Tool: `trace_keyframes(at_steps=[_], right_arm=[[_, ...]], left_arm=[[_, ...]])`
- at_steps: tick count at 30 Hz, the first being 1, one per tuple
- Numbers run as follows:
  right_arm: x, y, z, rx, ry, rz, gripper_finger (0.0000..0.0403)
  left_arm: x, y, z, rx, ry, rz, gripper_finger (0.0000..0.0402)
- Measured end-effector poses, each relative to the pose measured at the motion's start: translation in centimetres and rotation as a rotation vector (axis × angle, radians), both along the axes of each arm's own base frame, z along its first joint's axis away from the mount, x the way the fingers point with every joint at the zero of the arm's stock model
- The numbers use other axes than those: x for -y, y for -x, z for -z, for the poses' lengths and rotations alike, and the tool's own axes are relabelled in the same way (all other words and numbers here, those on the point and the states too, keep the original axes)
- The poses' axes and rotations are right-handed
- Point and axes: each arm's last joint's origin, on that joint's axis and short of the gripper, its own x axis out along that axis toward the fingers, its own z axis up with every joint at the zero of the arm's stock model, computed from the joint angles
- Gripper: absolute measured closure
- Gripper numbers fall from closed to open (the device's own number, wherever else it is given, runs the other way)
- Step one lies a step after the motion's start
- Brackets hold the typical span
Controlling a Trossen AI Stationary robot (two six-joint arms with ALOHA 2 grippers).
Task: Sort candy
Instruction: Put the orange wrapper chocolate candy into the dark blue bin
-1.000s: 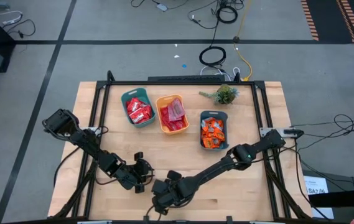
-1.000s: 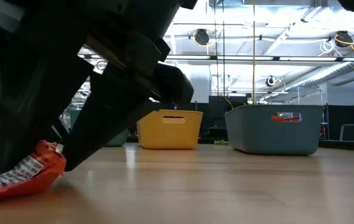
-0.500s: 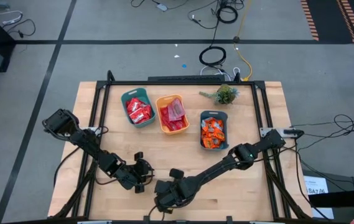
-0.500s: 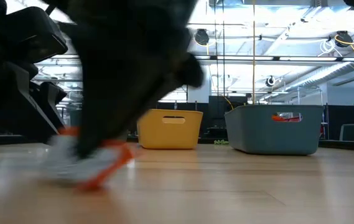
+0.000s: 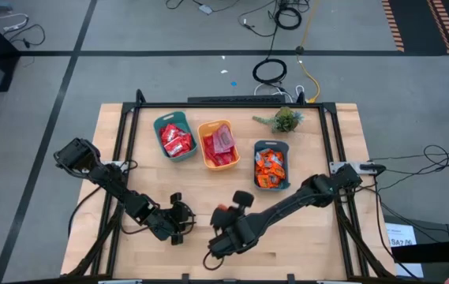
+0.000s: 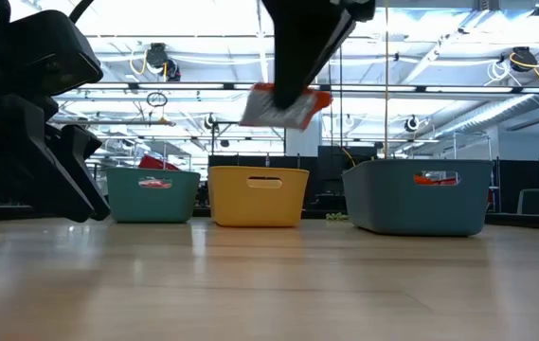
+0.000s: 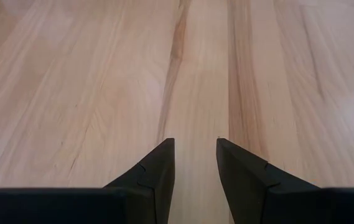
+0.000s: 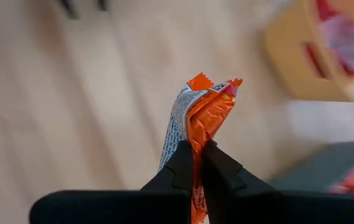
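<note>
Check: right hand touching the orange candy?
Touching. Right wrist view: the right hand has its fingers shut on the orange candy, wrapper pinched between them.

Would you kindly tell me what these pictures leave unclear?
- Bin contents, low view: walls of the teal bin, yellow bin and grey-blue bin hide all but the top pieces.
- Print on the orange candy, right wrist view: too small to read.
- Yellow bin, right wrist view: blurred and cut off by the picture's edge.
- Left gripper: nothing shows between its jaws.
</note>
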Motion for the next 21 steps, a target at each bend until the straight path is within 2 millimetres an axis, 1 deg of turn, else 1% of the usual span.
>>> trace_keyframes(at_steps=[4,9,14,17,21], right_arm=[[1.0,0.8,-1.2,-0.017,0.089,0.024,0.0399],[2.5,1.3,-3.1,-0.007,0.129,0.046,0.0399],[4.1,2.0,-4.1,-0.013,0.161,0.056,0.0399],[5.5,3.1,-4.5,-0.021,0.183,0.090,0.0399],[7.9,5.7,-4.3,-0.022,0.202,0.177,0.0399]], left_arm=[[0.0,0.0,0.0,0.000,0.000,0.000,0.0274],[0.0,0.0,0.0,0.001,0.000,0.000,0.0274],[0.0,0.0,0.0,0.000,0.000,0.000,0.0274],[0.0,0.0,0.0,-0.003,-0.002,0.000,0.0274],[0.0,0.0,0.0,-0.001,0.000,0.000,0.0274]])
